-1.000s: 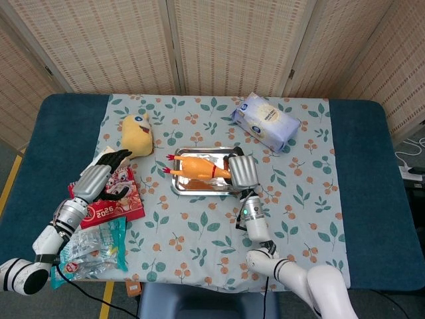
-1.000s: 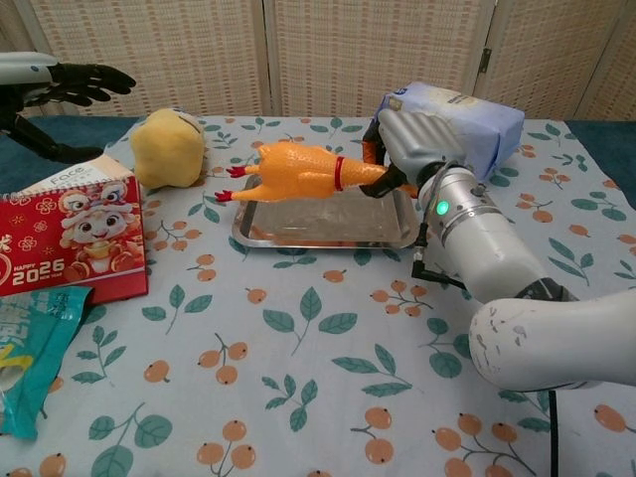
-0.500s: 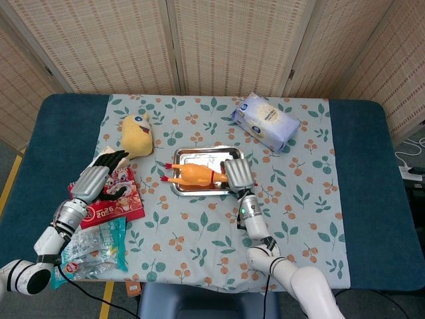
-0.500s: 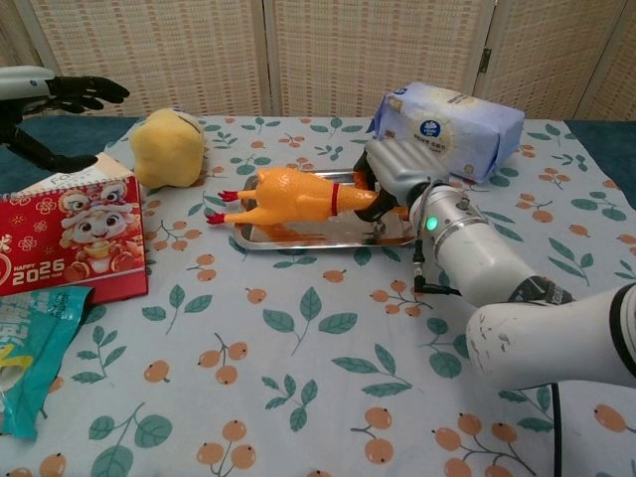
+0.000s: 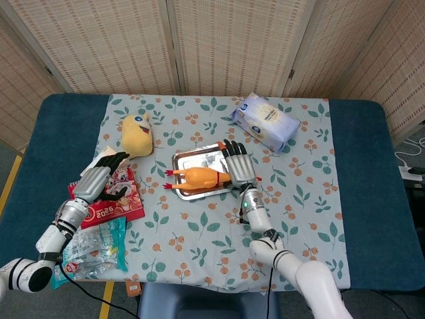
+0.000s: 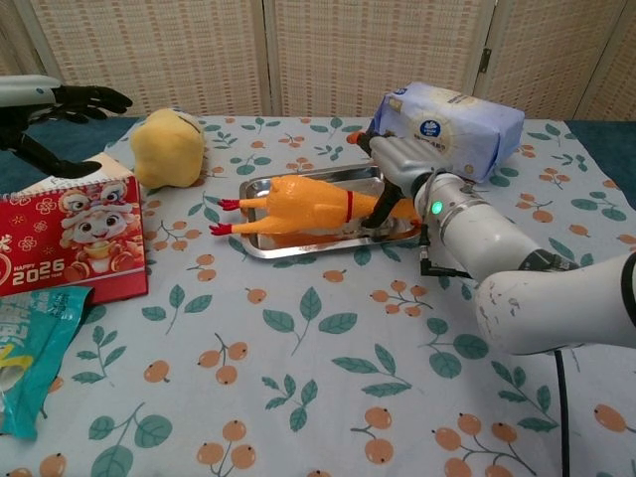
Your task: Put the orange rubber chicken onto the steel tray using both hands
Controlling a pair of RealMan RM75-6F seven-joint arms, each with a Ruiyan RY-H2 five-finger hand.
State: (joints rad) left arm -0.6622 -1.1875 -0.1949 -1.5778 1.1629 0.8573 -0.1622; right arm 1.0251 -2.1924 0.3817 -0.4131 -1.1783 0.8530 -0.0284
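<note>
The orange rubber chicken (image 5: 199, 177) (image 6: 303, 204) lies on its side on the steel tray (image 5: 182, 157) (image 6: 298, 180), feet pointing left over the tray's left rim. My right hand (image 5: 238, 166) (image 6: 402, 169) hovers over the chicken's head end with its fingers stretched out and spread. One dark finger reaches down beside the neck, and nothing is gripped. My left hand (image 5: 99, 176) (image 6: 75, 99) floats well to the left, above the red calendar, fingers apart and holding nothing.
A yellow plush toy (image 5: 136, 133) (image 6: 171, 147) sits left of the tray. A blue tissue pack (image 5: 265, 123) (image 6: 452, 114) lies behind the right hand. A red 2026 calendar (image 5: 113, 196) (image 6: 65, 243) and a teal snack bag (image 5: 96, 246) (image 6: 30, 338) occupy the left edge.
The right hand brought the chicken down from above the tray onto it, then uncurled its fingers from the neck. The tray turned slightly. The left hand barely moved.
</note>
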